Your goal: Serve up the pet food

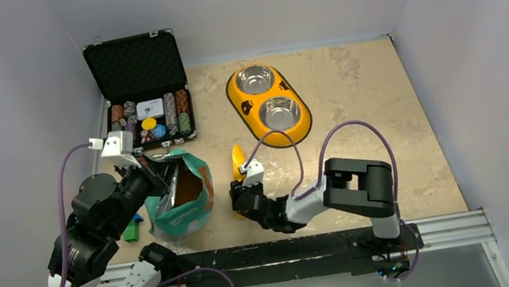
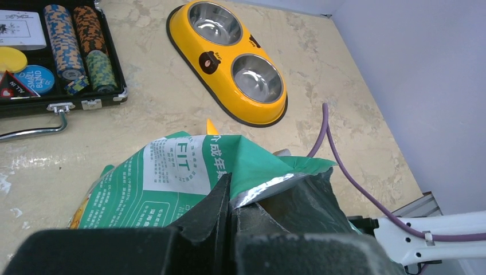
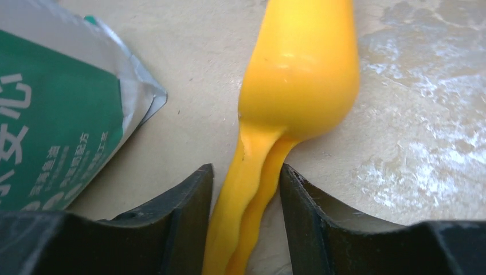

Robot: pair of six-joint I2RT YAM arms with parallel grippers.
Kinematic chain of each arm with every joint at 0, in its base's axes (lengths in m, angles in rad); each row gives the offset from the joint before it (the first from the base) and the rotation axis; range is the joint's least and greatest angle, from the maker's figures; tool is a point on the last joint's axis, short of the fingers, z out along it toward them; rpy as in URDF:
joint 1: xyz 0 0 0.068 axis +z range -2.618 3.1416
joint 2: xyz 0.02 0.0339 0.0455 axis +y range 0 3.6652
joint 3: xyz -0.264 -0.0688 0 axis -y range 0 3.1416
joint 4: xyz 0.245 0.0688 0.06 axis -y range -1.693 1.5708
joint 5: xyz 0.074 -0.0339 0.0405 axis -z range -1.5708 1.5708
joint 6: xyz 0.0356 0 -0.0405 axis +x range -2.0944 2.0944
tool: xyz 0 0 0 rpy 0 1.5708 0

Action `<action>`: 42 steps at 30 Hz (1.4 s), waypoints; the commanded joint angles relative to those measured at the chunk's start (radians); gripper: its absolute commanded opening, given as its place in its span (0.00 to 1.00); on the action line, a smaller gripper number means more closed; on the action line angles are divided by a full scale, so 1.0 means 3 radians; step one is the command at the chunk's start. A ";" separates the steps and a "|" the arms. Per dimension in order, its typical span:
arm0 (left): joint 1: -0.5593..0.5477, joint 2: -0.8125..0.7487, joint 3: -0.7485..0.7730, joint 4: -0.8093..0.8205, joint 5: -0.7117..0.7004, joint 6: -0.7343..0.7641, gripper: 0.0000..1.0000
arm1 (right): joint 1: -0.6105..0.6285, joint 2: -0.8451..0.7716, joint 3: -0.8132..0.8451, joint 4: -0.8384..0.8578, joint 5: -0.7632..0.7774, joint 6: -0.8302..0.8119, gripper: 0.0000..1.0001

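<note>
A: Pet food [image 1: 187,190], where is it?
B: In the pouch [image 1: 184,209]. It shows as a brown grainy mass through the open mouth in the top view. The teal-green pouch stands on the worktop [image 1: 369,118], front left.
A: Left side?
B: The left gripper [image 2: 231,189] has its jaws closed on the pouch's top rim, pinching the silver foil edge.
A: Right side?
B: The right gripper [image 3: 245,169] sits low by the worktop, one jaw on each side of the yellow scoop's [image 3: 301,74] handle. The jaws are very close against the handle. Cannot tell whether they actually clamp it.
A: Scoop position?
B: It lies on the worktop just right of the pouch, near its bottom corner and not touching it. Its rounded end points away from the arm, toward the feeder [image 1: 266,96].
A: Feeder?
B: Yellow, with two shiny steel bowls, farther back near the middle and well apart from the pouch.
A: Anything else?
B: An open black case [image 1: 135,66] of poker chips at the back left. There is also a small green block [image 1: 132,230] beside the pouch, next to the left arm.
</note>
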 commanded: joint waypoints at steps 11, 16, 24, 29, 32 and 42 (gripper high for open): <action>0.0006 -0.0182 -0.0006 -0.0262 -0.0081 0.0030 0.00 | 0.0262 0.0779 0.0100 -0.2773 0.0541 0.2165 0.36; 0.0007 -0.0228 -0.0042 -0.0251 -0.0079 0.0007 0.00 | 0.0253 0.0485 -0.0298 -0.2221 0.0261 0.1839 0.23; 0.0006 -0.0277 -0.0094 -0.0253 -0.0058 -0.0022 0.00 | 0.0110 0.0416 -0.1053 0.0211 -0.0593 0.0754 0.07; 0.0012 -0.0280 -0.0116 -0.0260 -0.0046 -0.0004 0.00 | -0.0374 0.0534 -0.1596 0.1494 -0.1321 0.0605 0.00; 0.0007 -0.0229 -0.0132 -0.0237 -0.0003 0.0006 0.00 | -0.0542 0.0364 -0.1657 0.1484 -0.1682 0.0517 0.00; 0.0007 -0.0186 -0.0215 -0.0099 0.0092 -0.0043 0.00 | -0.0561 0.0255 -0.1441 0.0940 -0.1551 0.0371 0.21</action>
